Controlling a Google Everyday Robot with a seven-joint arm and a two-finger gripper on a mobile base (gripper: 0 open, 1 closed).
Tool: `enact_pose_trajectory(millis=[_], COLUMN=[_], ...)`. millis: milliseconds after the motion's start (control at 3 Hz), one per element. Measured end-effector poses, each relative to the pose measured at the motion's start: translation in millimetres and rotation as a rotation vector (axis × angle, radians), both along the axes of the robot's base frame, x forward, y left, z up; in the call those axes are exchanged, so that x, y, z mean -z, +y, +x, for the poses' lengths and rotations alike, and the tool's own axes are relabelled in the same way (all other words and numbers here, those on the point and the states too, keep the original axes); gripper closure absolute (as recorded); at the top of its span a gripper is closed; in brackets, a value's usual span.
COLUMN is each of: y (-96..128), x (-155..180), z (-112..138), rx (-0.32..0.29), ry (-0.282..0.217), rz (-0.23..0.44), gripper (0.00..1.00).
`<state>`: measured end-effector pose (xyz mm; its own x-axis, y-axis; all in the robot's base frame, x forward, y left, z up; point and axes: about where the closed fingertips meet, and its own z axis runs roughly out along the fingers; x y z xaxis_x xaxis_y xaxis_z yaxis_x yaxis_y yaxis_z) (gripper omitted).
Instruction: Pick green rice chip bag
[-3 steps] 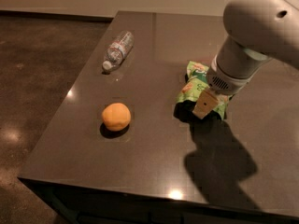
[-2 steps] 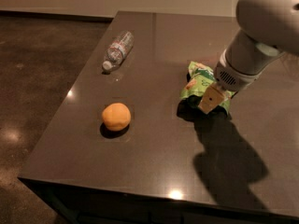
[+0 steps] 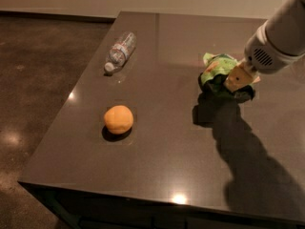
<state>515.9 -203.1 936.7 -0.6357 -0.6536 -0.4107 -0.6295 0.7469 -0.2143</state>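
Note:
The green rice chip bag [image 3: 214, 71] is a crumpled bright green pouch with a dark lower edge, at the right of the dark table [image 3: 162, 161]. My gripper [image 3: 236, 81] comes down from the upper right on a white arm and is shut on the bag's right side. Its tan fingers [image 3: 238, 75] press into the bag. The bag hangs a little above the tabletop, with its shadow cast apart from it below.
An orange [image 3: 118, 119] lies at the front left of the table. A clear plastic water bottle [image 3: 120, 51] lies on its side at the back left. The table's left and front edges drop to a dark polished floor.
My arm has moved up and to the right with the bag in the gripper. The bag has risen off the tabletop. The orange and the bottle have not moved.

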Motion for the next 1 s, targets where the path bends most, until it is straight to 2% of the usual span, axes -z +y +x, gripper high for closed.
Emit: enact_pose_trajectory(millis=[333,667,1000], y=[-5,-3,-3], x=[-31,-51,-52], z=[1,0,0], rx=[-0.003,-0.034,-0.034], ry=[-0.079,-0.129,-0.129], rz=[-0.004,0.004,0.004], gripper=[1.0,1.0,1.0])
